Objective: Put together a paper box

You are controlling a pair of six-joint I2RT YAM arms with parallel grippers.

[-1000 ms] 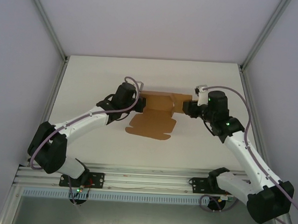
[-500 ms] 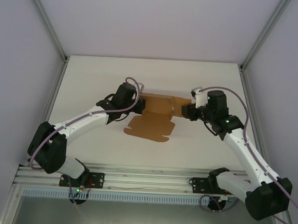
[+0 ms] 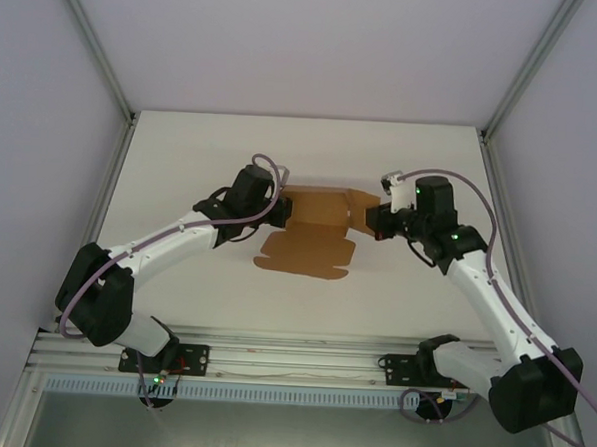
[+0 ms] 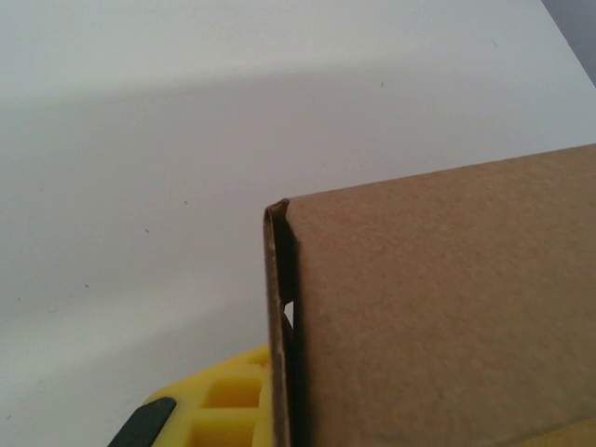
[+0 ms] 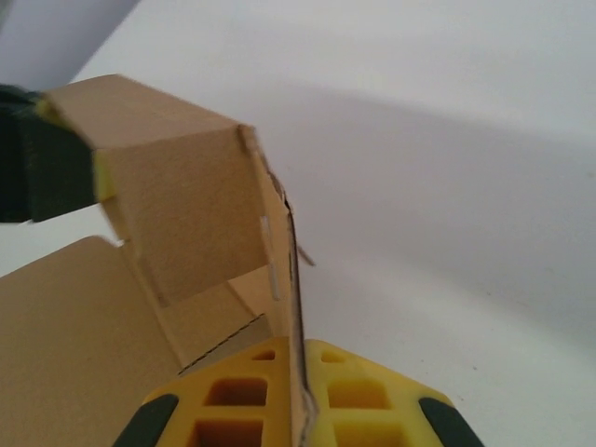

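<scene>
Top external: L gripper & R gripper each clamp an end of paper box above worktop. Near flap lies flat.

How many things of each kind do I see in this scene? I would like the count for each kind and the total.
paper box: 1
robot arms: 2 (left arm, right arm)
Total: 3

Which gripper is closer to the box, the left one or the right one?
Neither: both hold the box. The left gripper clamps its left end, the right gripper its right end.
</scene>
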